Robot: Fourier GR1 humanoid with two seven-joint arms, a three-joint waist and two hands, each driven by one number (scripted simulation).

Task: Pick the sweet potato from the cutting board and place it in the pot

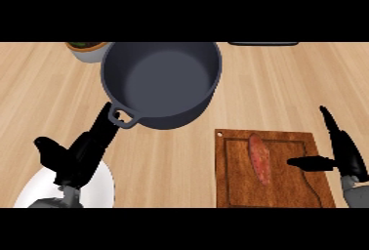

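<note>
Pale wooden worktop (pixel 302 83) carrying a large dark grey round pot (pixel 162 80) with a looped side handle toward the lower left, standing at the upper middle. Just behind its upper-left rim, a small pale bowl with green contents (pixel 88 50), partly cut off by the edge; at the top right, a thin dark flat object (pixel 263 44), too little visible to identify. White round plate (pixel 101 188) at the lower left, largely covered by the left hand (pixel 75 161), its black fingers (pixel 101 124) stretched straight toward the pot's handle, holding nothing. Brown rectangular wooden cutting board (pixel 288 180) at the lower right, well apart from the pot. Reddish elongated sweet potato (pixel 259 158) lying flat on the board's left-centre, long axis running nearly away from the robot, far end tilted slightly left. Right hand (pixel 344 158) over the board's right edge, fingers (pixel 333 127) extended straight and apart from the thumb, thumb tip pointing at the sweet potato from just beside its right flank, grasping nothing.
</note>
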